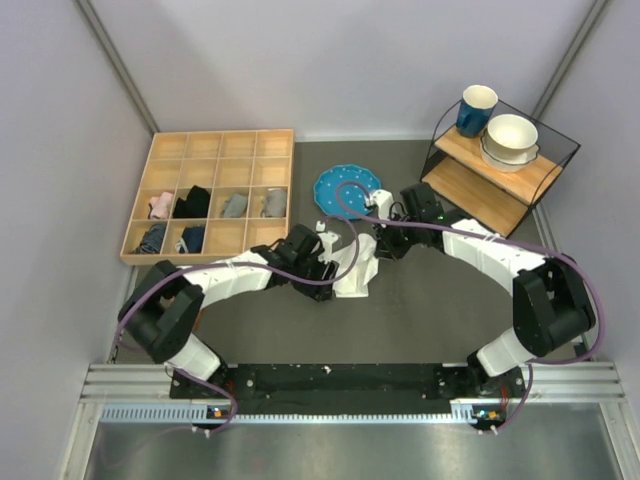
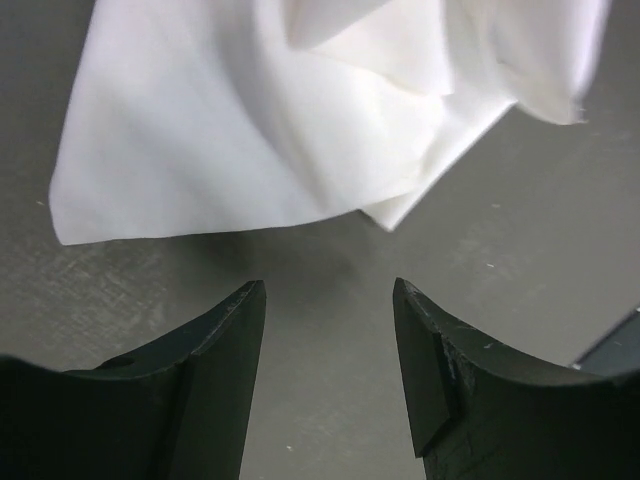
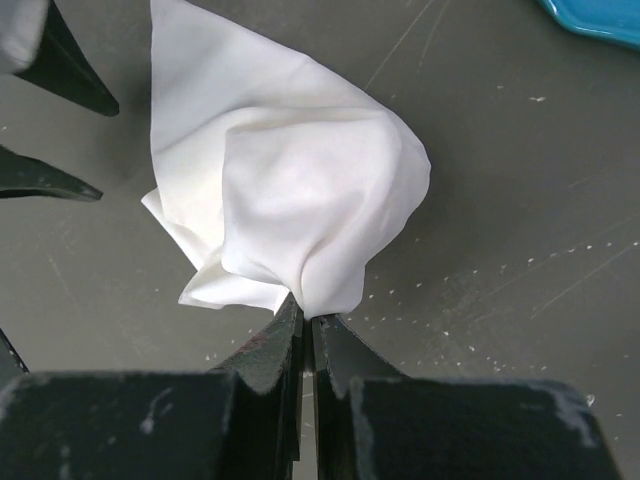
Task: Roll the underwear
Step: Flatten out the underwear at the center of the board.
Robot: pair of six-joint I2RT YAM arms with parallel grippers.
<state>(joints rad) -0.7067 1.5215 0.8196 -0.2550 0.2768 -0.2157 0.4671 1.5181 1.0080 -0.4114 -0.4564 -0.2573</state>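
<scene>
The white underwear hangs bunched between the two arms at the table's middle, its lower end on the dark tabletop. My right gripper is shut on a pinch of the underwear, and the cloth drapes away from its fingertips; in the top view this gripper is at the cloth's upper end. My left gripper is open and empty, just short of the underwear's lower edge, with bare table between its fingers. In the top view it sits just left of the cloth.
A blue plate lies just behind the cloth; its edge shows in the right wrist view. A wooden compartment tray with small cloth bundles stands at the back left. A wire shelf with a mug and bowls is at the back right.
</scene>
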